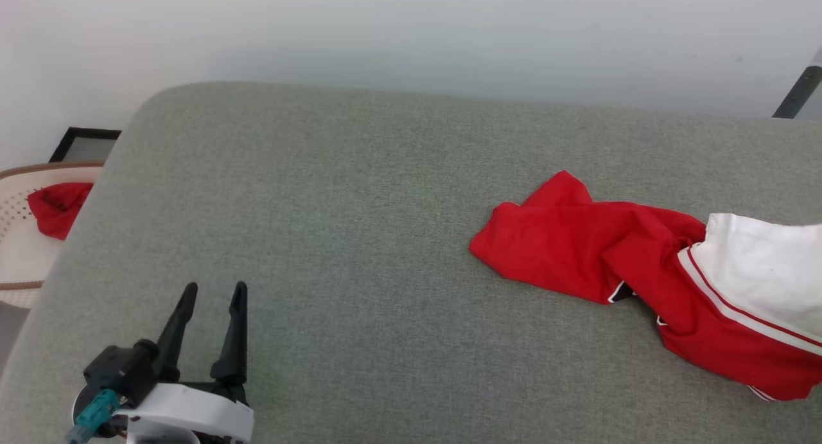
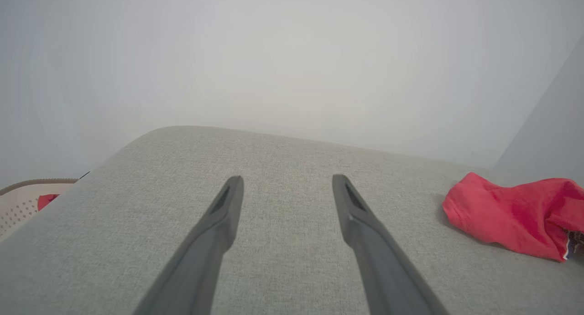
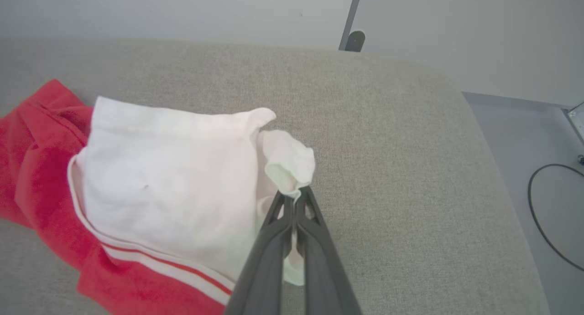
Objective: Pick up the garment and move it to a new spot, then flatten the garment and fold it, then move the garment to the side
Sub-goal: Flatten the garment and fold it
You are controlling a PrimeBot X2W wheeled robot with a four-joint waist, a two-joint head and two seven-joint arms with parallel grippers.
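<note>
- Right pincer [image 3: 294,196]: clamped shut on a small fold of the white sleeve of the garment [image 3: 150,178]; the red body trails away to its left over the grey padded surface [image 3: 388,123]
- Left pincer [image 1: 215,293]: wide, empty, garment well apart on its right
- Step judged: carrying to a new spot
- Recommendation: lift until the red body hangs free, travel slowly, as so thin a pinch may slip
</note>
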